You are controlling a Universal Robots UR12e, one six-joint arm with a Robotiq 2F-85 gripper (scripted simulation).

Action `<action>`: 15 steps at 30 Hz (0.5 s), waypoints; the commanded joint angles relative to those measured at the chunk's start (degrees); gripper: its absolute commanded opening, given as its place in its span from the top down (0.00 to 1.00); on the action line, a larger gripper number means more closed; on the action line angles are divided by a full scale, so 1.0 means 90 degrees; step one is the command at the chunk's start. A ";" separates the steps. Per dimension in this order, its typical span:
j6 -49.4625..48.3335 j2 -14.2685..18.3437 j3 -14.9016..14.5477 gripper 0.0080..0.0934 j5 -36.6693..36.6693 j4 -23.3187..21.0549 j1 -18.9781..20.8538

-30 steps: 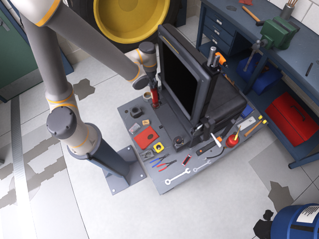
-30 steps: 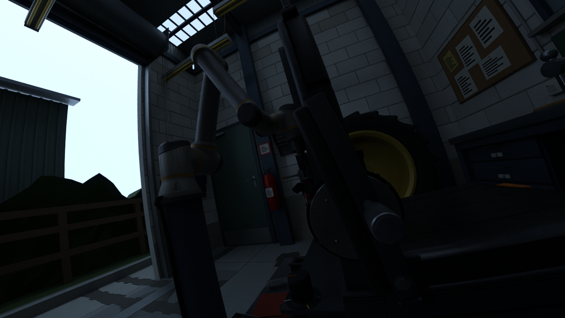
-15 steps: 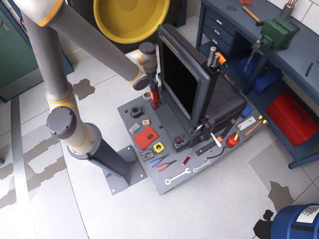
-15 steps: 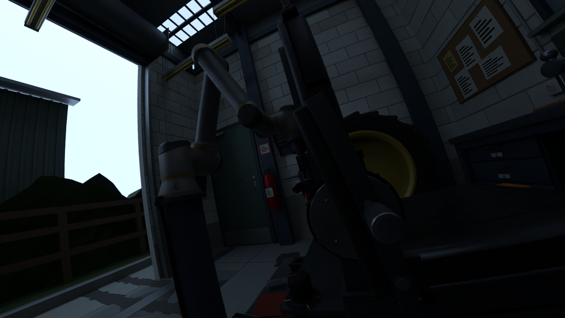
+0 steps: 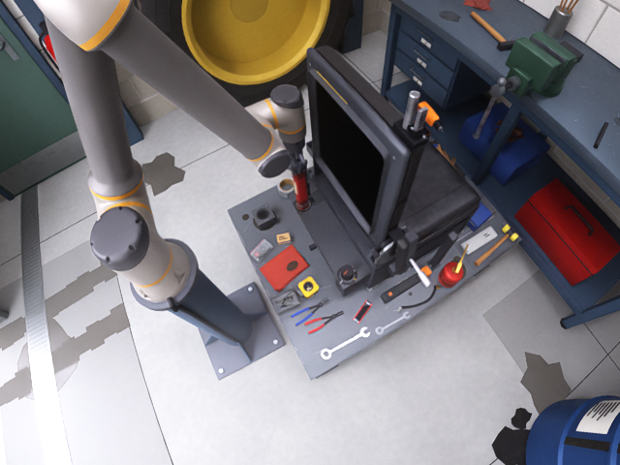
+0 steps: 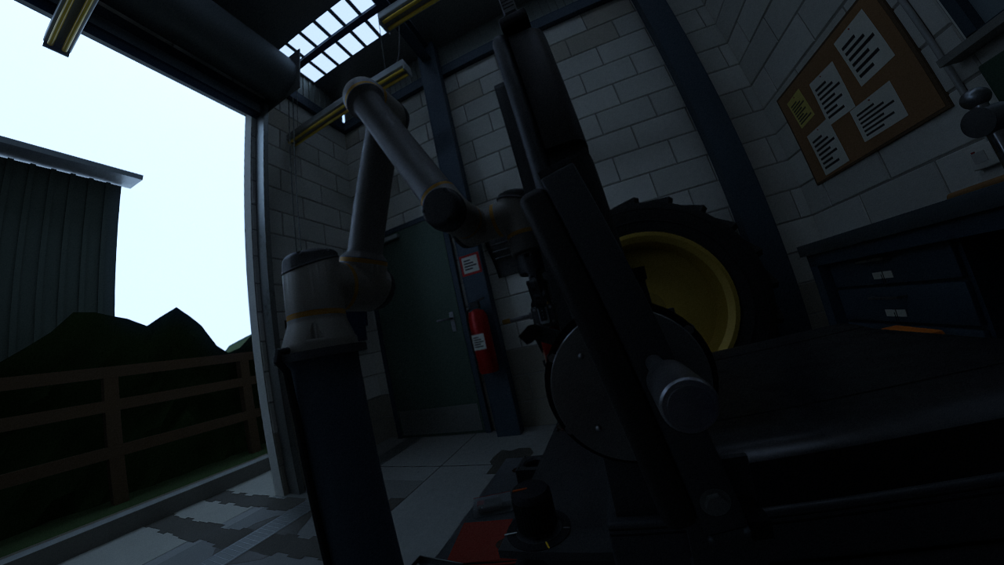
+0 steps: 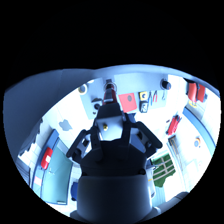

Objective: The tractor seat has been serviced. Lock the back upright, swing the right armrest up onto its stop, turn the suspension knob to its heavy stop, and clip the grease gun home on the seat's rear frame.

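Note:
The red grease gun is partly hidden by my fingers in the wrist camera, where its grey head with a brass fitting shows between them and its red body beyond. It stands upright behind the seat, its lower end at the round socket on the rear frame. The seat back stands upright above the black cushion. The suspension knob sits at the seat base's near corner. An armrest rises beside the back. My gripper points straight down behind the seat back and is closed around the grease gun.
The seat back stands close to my wrist on the right. The grey mat carries pliers, spanners, a red plate and a tape roll. A yellow-rimmed tyre stands behind, the blue workbench to the right.

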 commanded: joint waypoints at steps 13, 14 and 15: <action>0.0000 0.0110 -0.0002 1.00 -0.0002 -0.0144 -0.0001; 0.0000 0.0119 -0.0002 1.00 -0.0002 -0.0154 -0.0001; 0.0000 0.0129 -0.0001 1.00 -0.0002 -0.0164 -0.0001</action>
